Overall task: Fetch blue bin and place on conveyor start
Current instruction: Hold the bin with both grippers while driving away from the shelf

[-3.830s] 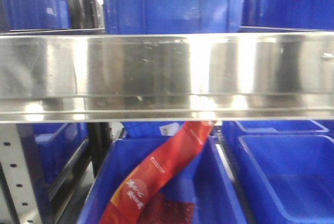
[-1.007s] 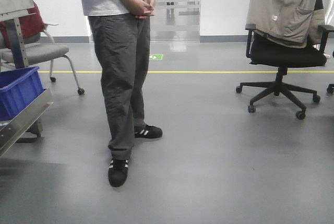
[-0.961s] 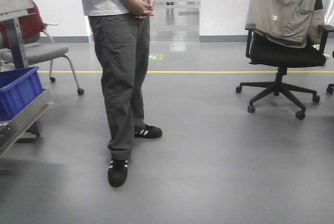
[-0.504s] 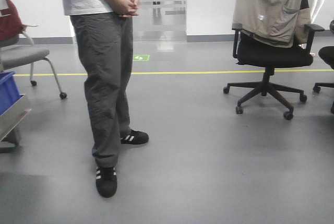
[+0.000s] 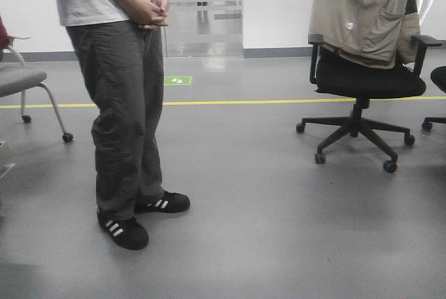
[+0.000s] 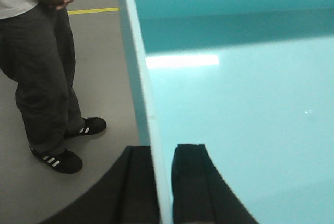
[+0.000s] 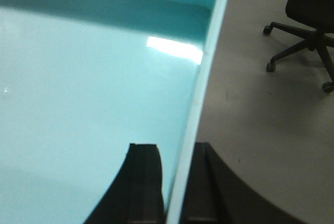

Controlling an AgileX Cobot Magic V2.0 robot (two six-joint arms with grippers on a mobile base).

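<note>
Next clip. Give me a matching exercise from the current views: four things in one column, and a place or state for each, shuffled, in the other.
Things:
1. blue bin
2. left gripper
3. right gripper
4. office chair

Places or states:
a. jacket draped over its back
b. astride the bin wall nearest the standing person
c. empty inside
d. astride the bin wall nearest the chair's wheels

Pairs: 1-c, 2-b, 3-d, 4-a

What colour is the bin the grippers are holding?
The blue bin is plain light turquoise, clearest in the left wrist view.
</note>
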